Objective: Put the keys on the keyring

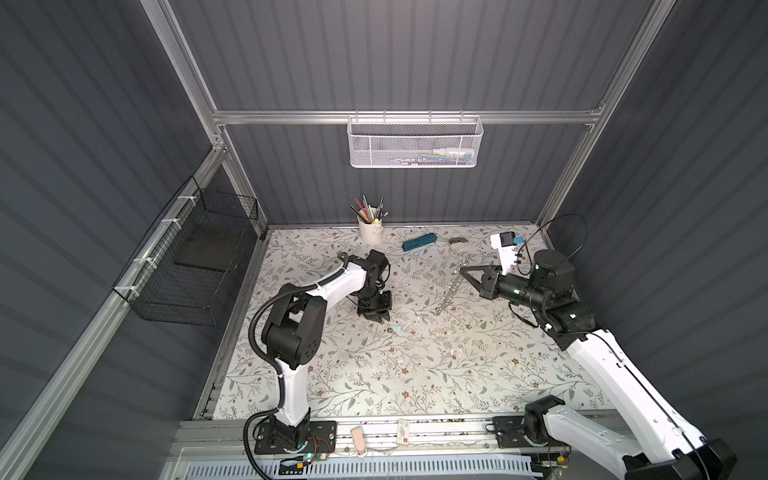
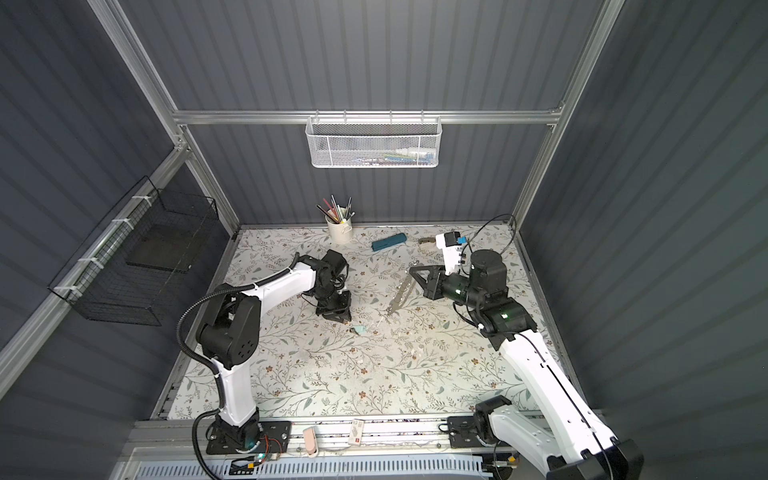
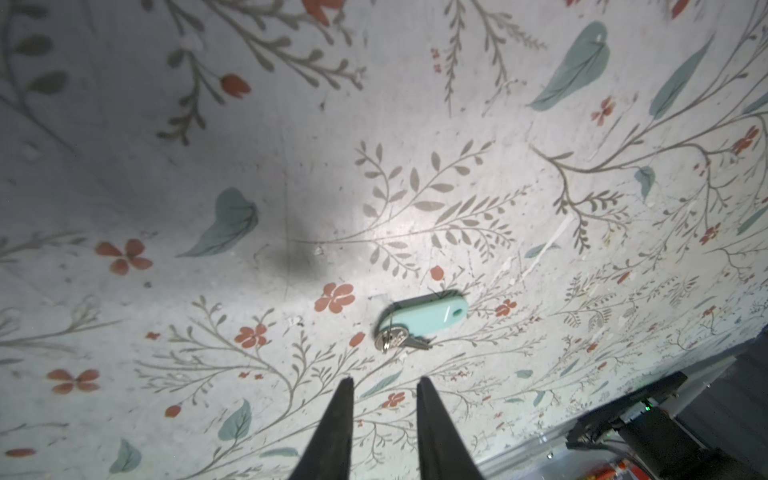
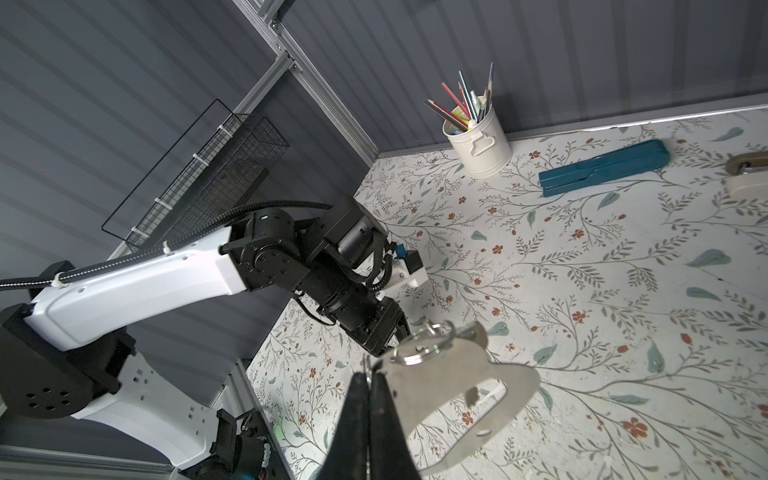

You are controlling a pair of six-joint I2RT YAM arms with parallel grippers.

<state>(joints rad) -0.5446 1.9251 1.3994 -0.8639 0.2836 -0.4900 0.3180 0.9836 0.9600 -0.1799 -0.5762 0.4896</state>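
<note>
One key (image 3: 419, 320) with a pale mint tag lies flat on the floral table, also visible in both top views (image 1: 397, 330) (image 2: 359, 329). My left gripper (image 3: 384, 380) hovers just short of it, open, with nothing between its fingers; in a top view the left gripper (image 1: 376, 316) points down to the left of the key. My right gripper (image 4: 368, 374) is shut on one edge of the keyring (image 4: 457, 374), a flat grey plate with an oval cutout and a silver split ring (image 4: 419, 345). In both top views the keyring (image 1: 451, 289) (image 2: 401, 293) shows edge-on, slanting down from the right gripper (image 1: 460, 270).
At the back of the table stand a white pencil cup (image 1: 370, 228), a dark-teal case (image 1: 419, 242) and a small beige object (image 1: 458, 242). A white mesh basket (image 1: 415, 141) hangs on the back wall. A black wire basket (image 1: 187, 266) hangs on the left wall.
</note>
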